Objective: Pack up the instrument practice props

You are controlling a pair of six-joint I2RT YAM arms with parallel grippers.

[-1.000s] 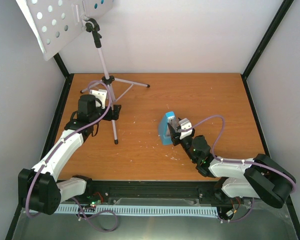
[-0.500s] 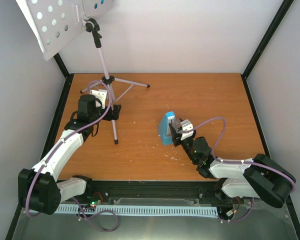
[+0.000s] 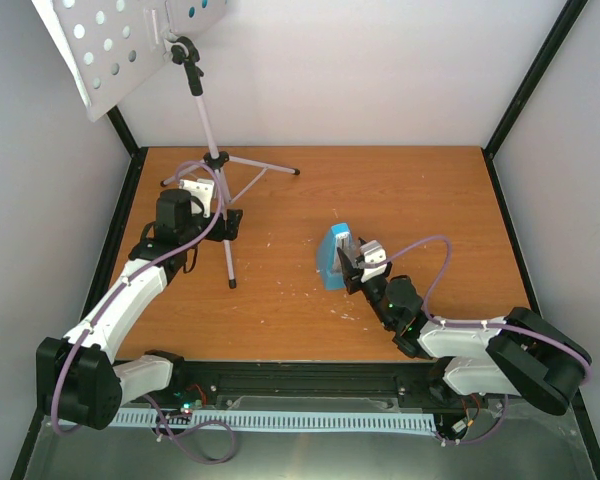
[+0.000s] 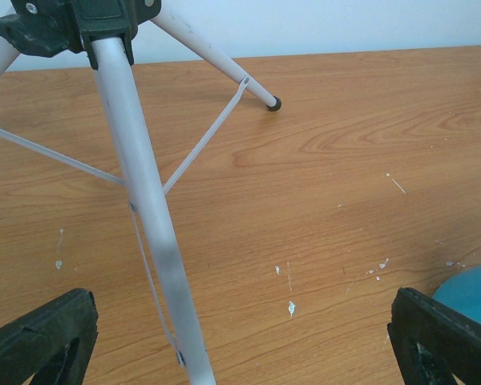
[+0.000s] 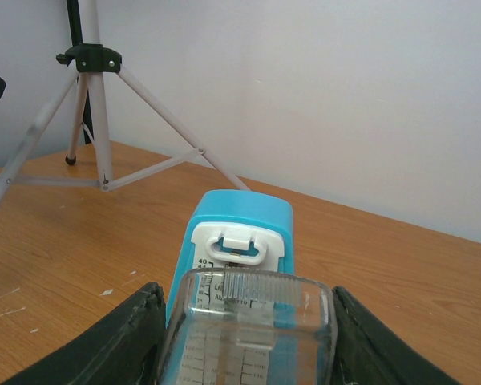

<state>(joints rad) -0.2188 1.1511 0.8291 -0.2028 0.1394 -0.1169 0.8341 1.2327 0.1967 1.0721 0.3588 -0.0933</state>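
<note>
The white perforated music stand (image 3: 105,50) stands on its thin grey tripod (image 3: 212,160) at the back left. My left gripper (image 3: 228,222) is open, with its fingers wide on either side of the tripod's near leg (image 4: 148,208), not touching it. The light-blue metronome (image 3: 331,258) stands upright mid-table and also shows in the right wrist view (image 5: 240,216). My right gripper (image 3: 353,262) is shut on its clear cover (image 5: 248,321), held just in front of the metronome's face. A white and blue piece (image 3: 195,12) shows at the stand's top; I cannot tell if it is the sheets.
The wooden table (image 3: 410,190) is walled by white panels with black corner posts (image 3: 530,80). The tripod's far legs (image 4: 224,60) spread over the back left. White specks mark the wood (image 4: 290,306).
My right gripper has drawn back a little toward the near right with the clear cover in it. The left arm and the stand have not moved.
</note>
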